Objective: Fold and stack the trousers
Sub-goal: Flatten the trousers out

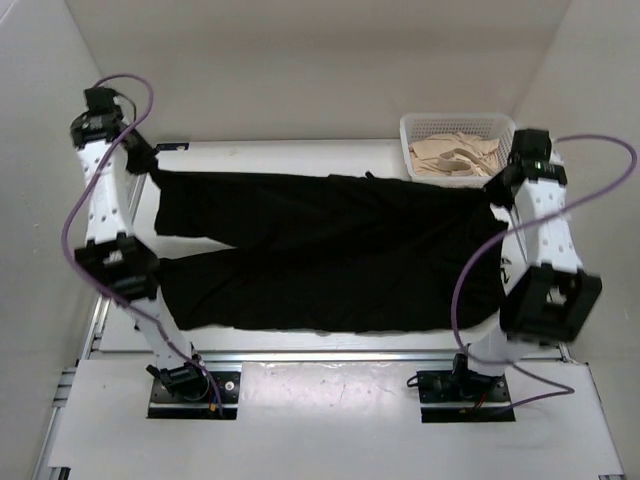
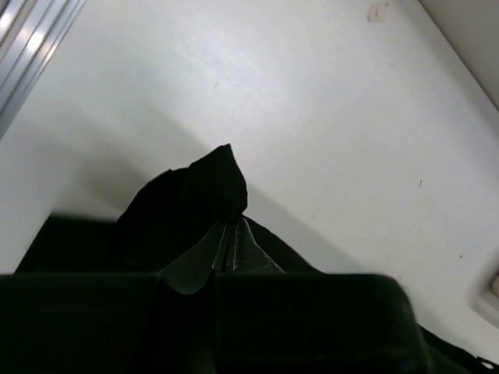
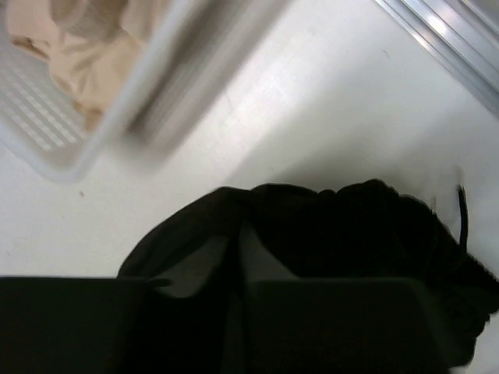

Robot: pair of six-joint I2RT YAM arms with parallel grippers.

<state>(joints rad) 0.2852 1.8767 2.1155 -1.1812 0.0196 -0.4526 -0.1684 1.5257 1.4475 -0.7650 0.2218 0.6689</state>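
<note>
Top external view has the trousers (image 1: 320, 250) stretched out over the white table (image 1: 300, 150) with their far edge held up, waist end to the right and the two legs running left, with a narrow gap between them near the left end. The left gripper (image 1: 152, 168) sits at the far corner of the farther leg's hem, and the right gripper (image 1: 497, 192) sits at the far corner of the waist. A white basket (image 1: 458, 125) holding beige garments (image 1: 455, 155) stands just beyond the right gripper. In the left wrist view the fingers (image 2: 195, 261) are pressed together with only a hairline between them. They pinch a fold of black cloth that rises in a peak past the tips, with bare table beyond it. In the right wrist view the fingers (image 3: 195, 269) are likewise closed to a thin seam, gripping bunched black fabric. It gathers around and ahead of the tips, close to the basket's wall but not touching it.
</note>
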